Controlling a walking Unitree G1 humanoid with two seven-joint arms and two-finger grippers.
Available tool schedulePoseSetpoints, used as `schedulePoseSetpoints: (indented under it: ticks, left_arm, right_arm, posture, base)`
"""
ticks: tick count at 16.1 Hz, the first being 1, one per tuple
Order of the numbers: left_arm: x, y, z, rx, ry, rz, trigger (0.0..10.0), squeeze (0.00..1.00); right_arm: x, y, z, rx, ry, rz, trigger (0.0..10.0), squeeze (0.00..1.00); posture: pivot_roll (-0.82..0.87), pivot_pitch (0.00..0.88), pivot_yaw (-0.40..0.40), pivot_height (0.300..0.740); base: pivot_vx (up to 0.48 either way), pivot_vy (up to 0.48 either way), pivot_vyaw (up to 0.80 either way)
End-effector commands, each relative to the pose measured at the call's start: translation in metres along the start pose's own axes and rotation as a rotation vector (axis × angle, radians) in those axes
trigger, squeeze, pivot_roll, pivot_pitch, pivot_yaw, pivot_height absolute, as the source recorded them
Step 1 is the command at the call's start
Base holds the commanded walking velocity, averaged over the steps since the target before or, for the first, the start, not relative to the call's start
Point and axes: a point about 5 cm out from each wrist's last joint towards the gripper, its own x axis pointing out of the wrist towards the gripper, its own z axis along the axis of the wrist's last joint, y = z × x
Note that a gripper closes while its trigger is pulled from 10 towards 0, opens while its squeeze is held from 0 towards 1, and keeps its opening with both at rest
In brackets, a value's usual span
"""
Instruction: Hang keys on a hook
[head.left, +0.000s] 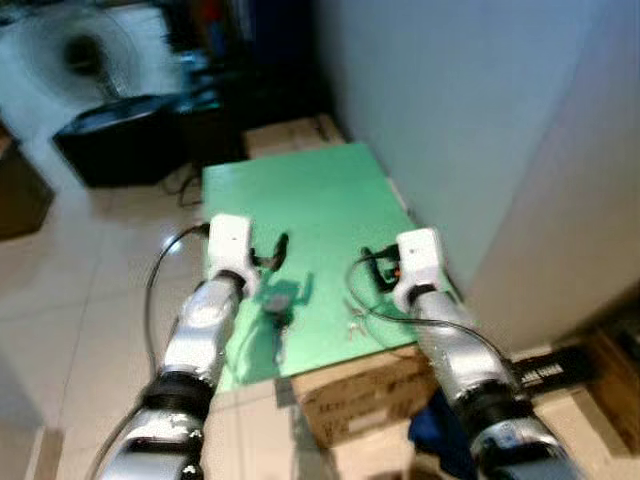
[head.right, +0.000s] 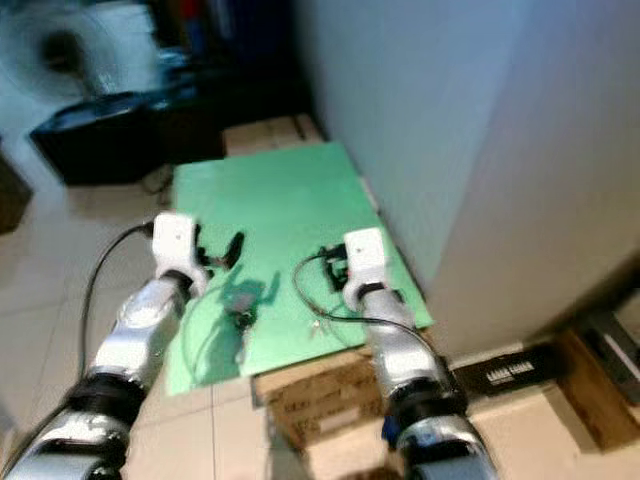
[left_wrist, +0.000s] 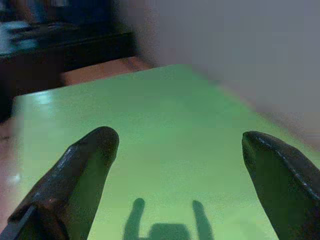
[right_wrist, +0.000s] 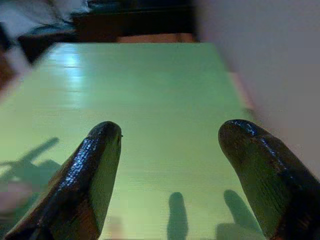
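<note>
A green board (head.left: 300, 195) lies on cardboard boxes beside a pale wall. Near its front edge lies a small silvery bunch that looks like the keys (head.left: 353, 322). A dark small object with a strap (head.left: 277, 312) lies to their left. My left gripper (head.left: 272, 252) hovers open just behind the dark object, with nothing between its fingers (left_wrist: 87, 165). Just behind and right of the silvery bunch, my right gripper (head.left: 370, 270) is open and holds nothing. In the right wrist view its fingers (right_wrist: 95, 165) frame bare green board.
The wall (head.left: 470, 120) rises along the board's right side. A cardboard box (head.left: 350, 400) carries the board's front edge. A black case (head.left: 120, 145) and a white fan (head.left: 85, 50) stand at the back left. Tiled floor (head.left: 70, 300) lies to the left.
</note>
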Motion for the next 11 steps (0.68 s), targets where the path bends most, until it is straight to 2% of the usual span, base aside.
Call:
schedulePoseSetpoints:
  ticks: [1,4,8,11]
  left_arm:
    - [-0.003,0.004,-0.003,0.015,0.015,0.011,10.0,0.00]
    - [-0.003,0.004,-0.003,0.019,0.020,0.007,10.0,0.00]
    - [-0.003,0.004,-0.004,0.019,0.024,-0.001,10.0,0.00]
    - [-0.005,0.010,-0.002,0.043,0.030,0.004,10.0,0.00]
  right_arm:
    - [0.001,0.005,0.000,0.007,0.001,0.010,10.0,0.00]
    - [0.001,0.005,-0.001,0.005,0.008,0.011,10.0,0.00]
    - [0.002,0.004,-0.010,-0.067,0.078,0.027,10.0,0.00]
    - [0.014,-0.004,-0.007,-0.032,0.150,0.005,10.0,0.00]
  posture:
    - [-0.10,0.000,0.093,0.740]
    - [-0.10,0.000,0.098,0.740]
    - [-0.10,0.000,0.106,0.740]
    - [-0.08,0.000,0.108,0.740]
  base:
    - [0.000,0.000,0.00]
    - [0.000,0.000,0.00]
    - [0.000,0.000,0.00]
    - [0.000,0.000,0.00]
